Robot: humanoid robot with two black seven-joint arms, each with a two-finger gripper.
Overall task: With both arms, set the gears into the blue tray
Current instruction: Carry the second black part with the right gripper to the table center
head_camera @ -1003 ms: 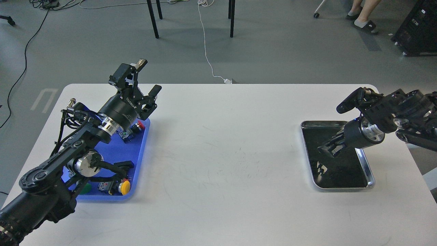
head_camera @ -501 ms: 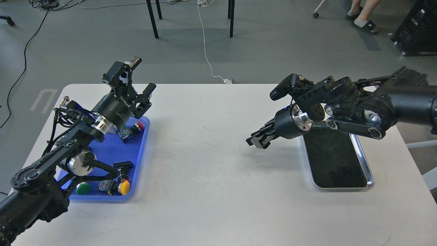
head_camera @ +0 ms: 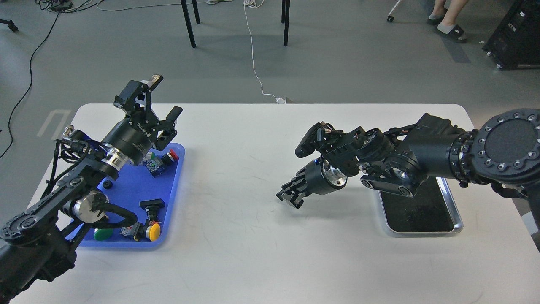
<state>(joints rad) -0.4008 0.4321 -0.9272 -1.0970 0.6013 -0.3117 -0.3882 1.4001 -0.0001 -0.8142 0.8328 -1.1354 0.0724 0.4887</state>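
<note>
The blue tray (head_camera: 131, 188) lies at the table's left. On its floor near the left side rests one small black round gear (head_camera: 107, 184). My left gripper (head_camera: 155, 106) is raised over the tray's far end with its fingers spread open and nothing between them. My right gripper (head_camera: 289, 196) hovers low over the bare middle of the table, left of the silver tray, pointing left and down. Its dark fingers are nearly closed, and whether they pinch anything does not show.
The silver tray (head_camera: 456, 220) with a black bottom sits at the right, partly covered by my right arm. Push-buttons lie in the blue tray: red (head_camera: 171, 156), black (head_camera: 152, 205), yellow (head_camera: 154, 231), green (head_camera: 101, 234). Chair legs and cables stand on the floor beyond the table.
My right gripper came out of the silver tray and swung left to the middle of the table. My left gripper drew back and left a little, uncovering the small black gear.
</note>
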